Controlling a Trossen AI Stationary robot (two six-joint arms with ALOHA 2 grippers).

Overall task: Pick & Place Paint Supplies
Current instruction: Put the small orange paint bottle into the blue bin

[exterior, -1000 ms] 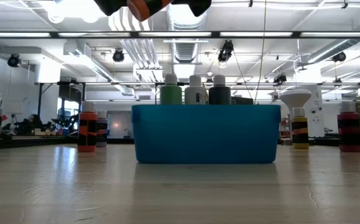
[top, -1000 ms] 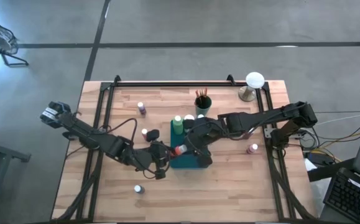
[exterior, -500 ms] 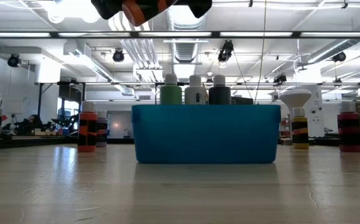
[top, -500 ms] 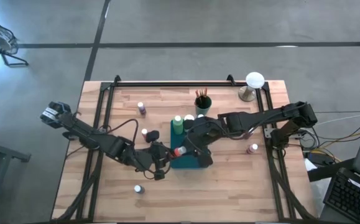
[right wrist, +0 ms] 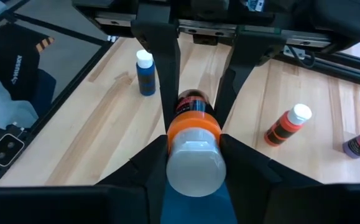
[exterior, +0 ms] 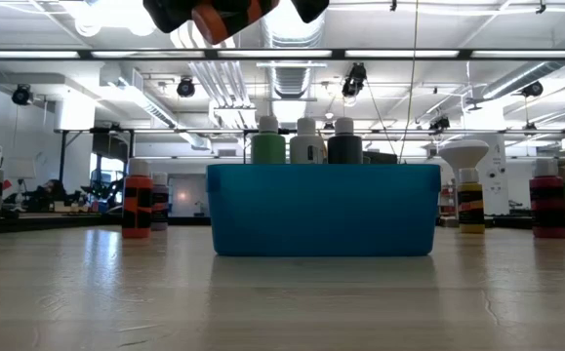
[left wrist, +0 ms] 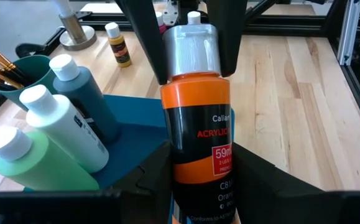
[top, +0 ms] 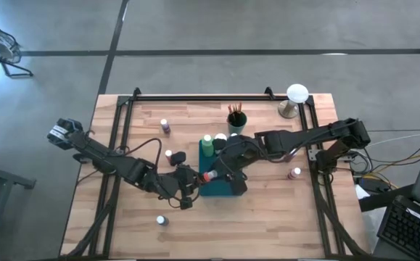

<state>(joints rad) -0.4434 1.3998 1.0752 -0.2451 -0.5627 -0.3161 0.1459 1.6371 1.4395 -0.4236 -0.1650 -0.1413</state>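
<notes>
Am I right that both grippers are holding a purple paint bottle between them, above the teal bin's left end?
Not quite: the bottle is orange, not purple, as the left wrist view shows. The rest holds: the left gripper and the right gripper both grip it, one at each end, above the left end of the teal bin.

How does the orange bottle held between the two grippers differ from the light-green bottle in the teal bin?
The orange bottle is held in the air by both the left gripper and the right gripper; the light-green bottle stands inside the teal bin, untouched. The orange bottle wears a black label with print; no label shows on the light-green bottle. Both have white caps.
</notes>
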